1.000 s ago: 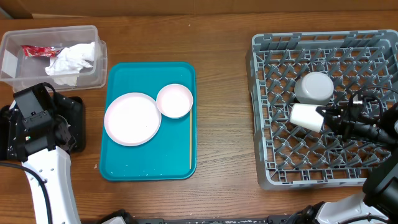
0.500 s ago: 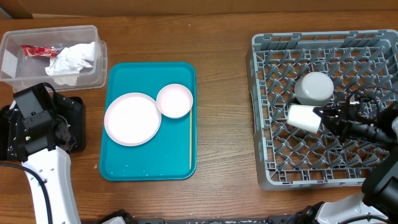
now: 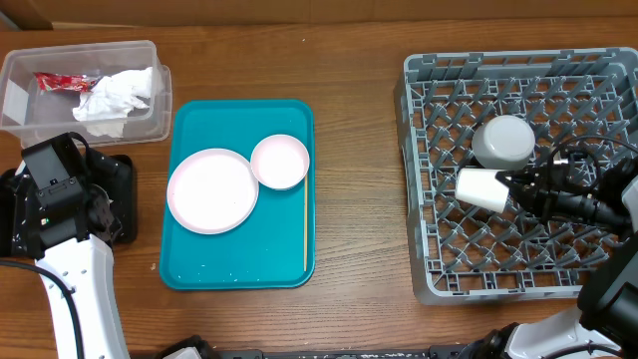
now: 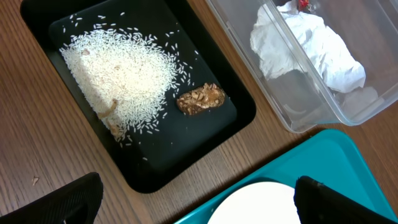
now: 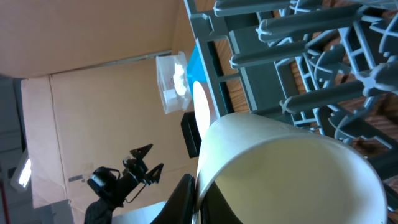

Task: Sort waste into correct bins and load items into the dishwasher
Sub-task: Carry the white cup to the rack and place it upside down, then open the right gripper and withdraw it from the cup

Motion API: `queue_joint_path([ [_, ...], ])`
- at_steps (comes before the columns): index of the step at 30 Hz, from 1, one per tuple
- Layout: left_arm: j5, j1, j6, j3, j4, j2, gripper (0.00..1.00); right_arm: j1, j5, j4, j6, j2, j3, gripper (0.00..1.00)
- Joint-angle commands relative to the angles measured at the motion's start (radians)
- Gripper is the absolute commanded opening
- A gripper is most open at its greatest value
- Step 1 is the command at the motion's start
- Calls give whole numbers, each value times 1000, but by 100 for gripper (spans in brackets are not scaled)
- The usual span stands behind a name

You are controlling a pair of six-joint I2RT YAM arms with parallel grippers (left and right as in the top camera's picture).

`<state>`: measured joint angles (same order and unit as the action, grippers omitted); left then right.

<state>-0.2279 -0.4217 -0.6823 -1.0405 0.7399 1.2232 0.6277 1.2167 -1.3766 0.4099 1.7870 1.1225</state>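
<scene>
The right arm is reaching low across the dish rack (image 3: 429, 254), its gripper (image 3: 516, 186) pinching the rim of the small white cup (image 3: 479, 188), which is lying sideways just below the white bowl (image 3: 503, 141). Far to the left, the left gripper (image 4: 199, 196) is hanging wide open and empty over the black tray (image 4: 205, 143) of rice (image 4: 118, 74).

My right gripper (image 3: 510, 187) holds the small white cup (image 3: 480, 188) on its side in the grey dish rack (image 3: 429, 90) by the table's right edge, just beside the white bowl (image 3: 503, 141). Mid-table, the teal tray (image 3: 239, 264) carries the plate (image 3: 211, 190) and saucer (image 3: 280, 162), which touch. In the far left corner, the clear tub (image 3: 20, 110) holds the red wrapper (image 3: 62, 82) and tissues (image 3: 120, 93).
</scene>
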Motion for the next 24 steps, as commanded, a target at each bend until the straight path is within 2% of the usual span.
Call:
queue_joint_path([
  [1, 1, -8, -13, -9, 0, 0, 100, 2, -128, 42, -91, -6, -4, 9],
  [8, 1, -8, -13, -9, 0, 0, 100, 7, -214, 52, -191, -6, 75, 15],
  [18, 1, -8, -13, -9, 0, 0, 100, 29, -663, 50, -505, -50, 253, 13],
  [24, 1, -8, -14, -9, 0, 0, 100, 29, -789, 60, -629, -133, 292, 14],
])
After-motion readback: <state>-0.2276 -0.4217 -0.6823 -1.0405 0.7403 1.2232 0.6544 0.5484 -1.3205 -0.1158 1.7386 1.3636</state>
